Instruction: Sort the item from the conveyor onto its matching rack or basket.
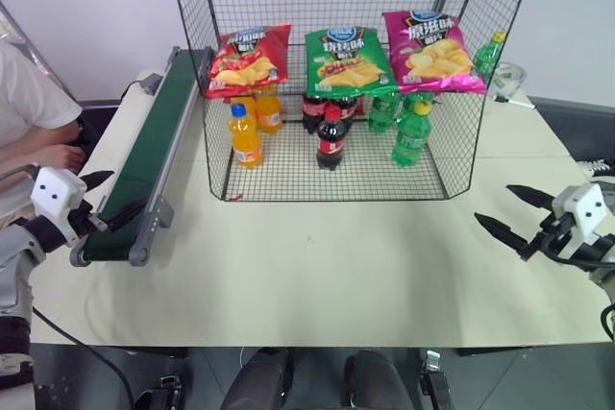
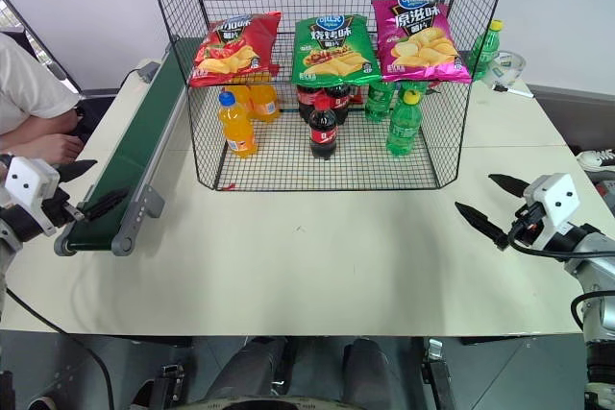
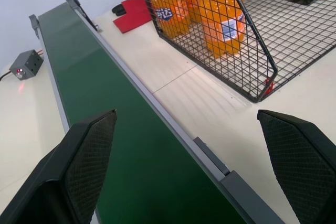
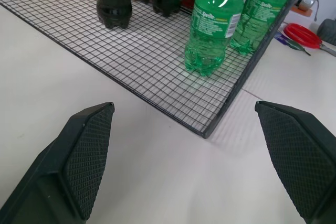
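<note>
The rack [image 1: 461, 93] top and seated person [image 1: 34, 112] are cut off.

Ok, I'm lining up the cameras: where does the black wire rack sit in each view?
Left eye view: the rack stands top centre, on the table's far side.
Right eye view: top centre again.
Left wrist view: one lower corner, across from the conveyor.
Right wrist view: its bottom tier, holding green bottles.
Shared landmark: the orange bottles on the bottom tier.
</note>
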Tool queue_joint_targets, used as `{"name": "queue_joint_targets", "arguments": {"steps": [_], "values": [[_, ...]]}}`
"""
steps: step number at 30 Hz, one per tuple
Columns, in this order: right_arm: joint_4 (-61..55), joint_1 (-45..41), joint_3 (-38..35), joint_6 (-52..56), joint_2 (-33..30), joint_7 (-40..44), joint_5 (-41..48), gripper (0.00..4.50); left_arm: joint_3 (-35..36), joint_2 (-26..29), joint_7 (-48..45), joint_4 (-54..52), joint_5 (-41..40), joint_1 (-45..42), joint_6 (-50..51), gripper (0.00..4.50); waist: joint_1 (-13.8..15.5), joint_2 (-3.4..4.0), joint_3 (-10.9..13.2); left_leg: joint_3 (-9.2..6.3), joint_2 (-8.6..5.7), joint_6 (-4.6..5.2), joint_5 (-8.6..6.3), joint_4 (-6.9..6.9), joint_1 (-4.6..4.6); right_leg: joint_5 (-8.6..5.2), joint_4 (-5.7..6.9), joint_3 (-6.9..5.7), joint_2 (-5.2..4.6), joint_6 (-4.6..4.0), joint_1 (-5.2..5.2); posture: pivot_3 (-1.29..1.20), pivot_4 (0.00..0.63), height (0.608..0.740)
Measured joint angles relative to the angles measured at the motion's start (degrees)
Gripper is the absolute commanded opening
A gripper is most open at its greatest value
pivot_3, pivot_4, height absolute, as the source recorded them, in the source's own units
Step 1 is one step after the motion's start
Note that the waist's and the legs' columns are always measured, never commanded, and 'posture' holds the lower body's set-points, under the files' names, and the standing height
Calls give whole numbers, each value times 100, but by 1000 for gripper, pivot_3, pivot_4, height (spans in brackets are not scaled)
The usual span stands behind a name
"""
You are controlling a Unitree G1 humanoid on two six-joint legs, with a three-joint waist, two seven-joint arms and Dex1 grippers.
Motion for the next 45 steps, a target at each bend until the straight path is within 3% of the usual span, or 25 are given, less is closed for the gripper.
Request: {"name": "queue_joint_targets", "arguments": {"steps": [12, 24, 45], "values": [[483, 45, -7, -360, -1, 348, 29, 4500, 68, -4, -124, -24, 14, 227, -118, 4471, 0, 1, 1, 19, 3, 0, 0, -4, -3, 0, 0, 19, 1, 0, -11, 0, 150, 740], [387, 228, -279, -30, -5, 1200, 837, 4500, 187, -268, -281, -358, -147, 474, -96, 4471, 6, 2, 2, 25, 10, -1, -1, -7, -5, -1, 0, 25, 3, -1, -16, 0, 150, 740], [465, 178, -271, -401, 18, 1286, 680, 4500, 169, -395, -316, -270, -137, 332, -227, 4471, 7, 2, 2, 55, 18, 1, -3, -8, -8, 0, -1, 38, 2, 0, -30, 0, 150, 740]]}}
